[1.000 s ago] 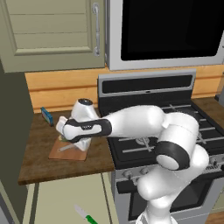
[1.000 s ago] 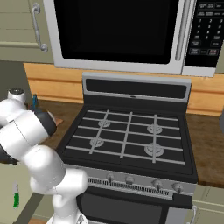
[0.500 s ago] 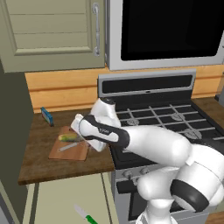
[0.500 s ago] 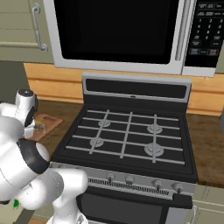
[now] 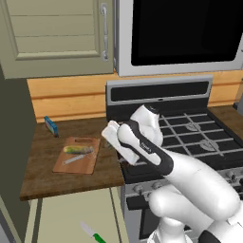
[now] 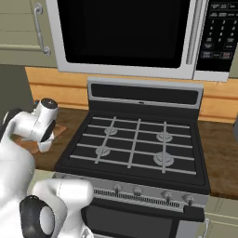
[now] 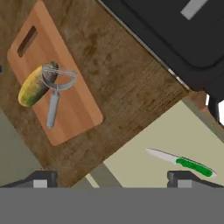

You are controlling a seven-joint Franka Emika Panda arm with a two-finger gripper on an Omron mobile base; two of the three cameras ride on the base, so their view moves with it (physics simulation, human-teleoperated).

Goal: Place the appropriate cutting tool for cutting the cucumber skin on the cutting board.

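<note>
One slim metal peeler (image 7: 53,104) lies on the cutting board (image 7: 74,109), touching the cucumber (image 7: 35,85); light, stiff, best taken by its straight handle. Hand (image 7: 112,178) released, holding nothing.

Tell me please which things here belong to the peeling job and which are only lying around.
Belong to the job:
- peeler, lying on the board, its head against the cucumber
- cucumber, on the board
- cutting board, on the wooden counter

Only lying around:
- green-handled knife, down in the open drawer
- small blue item at the back of the counter
- stove
</note>
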